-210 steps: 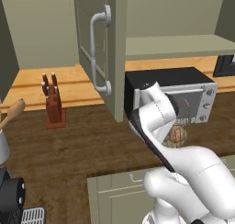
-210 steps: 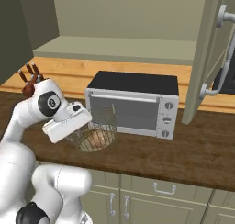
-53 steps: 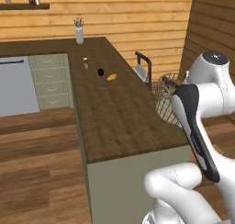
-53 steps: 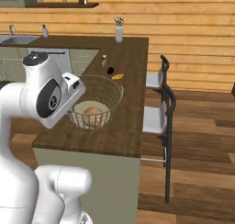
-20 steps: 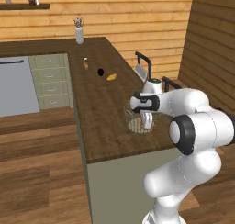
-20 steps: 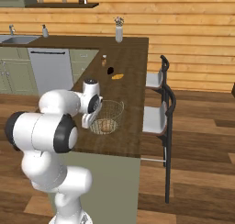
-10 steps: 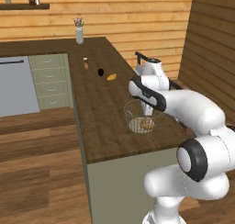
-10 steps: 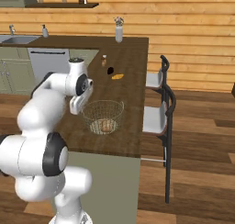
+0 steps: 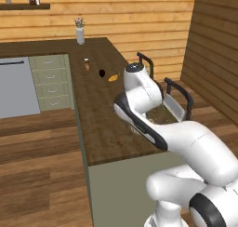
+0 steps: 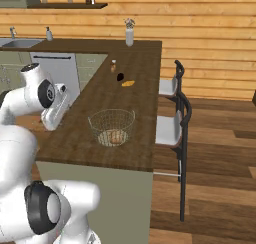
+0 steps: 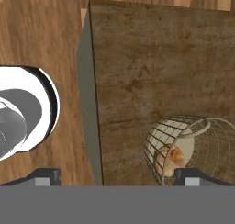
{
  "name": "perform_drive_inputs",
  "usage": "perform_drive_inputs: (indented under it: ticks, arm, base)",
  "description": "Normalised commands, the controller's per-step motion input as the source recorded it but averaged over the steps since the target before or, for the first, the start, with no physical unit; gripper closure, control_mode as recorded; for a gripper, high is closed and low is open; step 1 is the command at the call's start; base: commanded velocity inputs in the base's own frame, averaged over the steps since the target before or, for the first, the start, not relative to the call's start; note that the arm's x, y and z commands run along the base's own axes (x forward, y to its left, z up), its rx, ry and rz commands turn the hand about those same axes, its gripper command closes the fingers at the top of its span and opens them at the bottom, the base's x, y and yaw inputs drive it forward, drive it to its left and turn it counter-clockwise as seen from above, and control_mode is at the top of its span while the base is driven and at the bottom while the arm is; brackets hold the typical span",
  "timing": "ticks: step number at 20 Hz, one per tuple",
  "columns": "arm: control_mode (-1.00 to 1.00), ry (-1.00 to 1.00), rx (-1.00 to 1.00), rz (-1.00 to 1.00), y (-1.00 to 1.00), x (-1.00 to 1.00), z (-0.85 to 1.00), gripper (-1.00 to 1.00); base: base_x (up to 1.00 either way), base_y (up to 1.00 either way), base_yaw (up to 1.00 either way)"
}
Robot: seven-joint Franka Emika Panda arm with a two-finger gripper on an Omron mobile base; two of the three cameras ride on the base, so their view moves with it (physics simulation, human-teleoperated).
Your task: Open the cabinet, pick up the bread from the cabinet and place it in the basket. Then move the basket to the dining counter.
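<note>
The wire-mesh basket stands upright on the dark wood top of the dining counter, near its front end. The golden-brown bread lies inside on the beige bottom. My gripper hangs open and empty over the counter's left edge, left of the basket and apart from it. Looking down in the hand view, the basket with the bread sits at lower right, beyond my wide-spread gripper. In the left base view my arm covers most of the basket on the counter. The cabinet is out of view.
Two dark bar stools stand along the counter's right side. Farther up the top are a yellow item, a black round item, a small bottle and a vase. Wooden floor lies beside the counter.
The gripper has let go of the basket, risen and swung away to its left. The basket with the bread stays put on the counter.
</note>
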Motion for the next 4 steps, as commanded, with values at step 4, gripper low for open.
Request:
perform_drive_inputs:
  ticks: [4]
  arm:
    - [-1.00, -0.02, -0.07, 0.02, 0.26, -0.10, -0.01, -1.00]
  base:
    - [0.00, 0.00, 0.00]
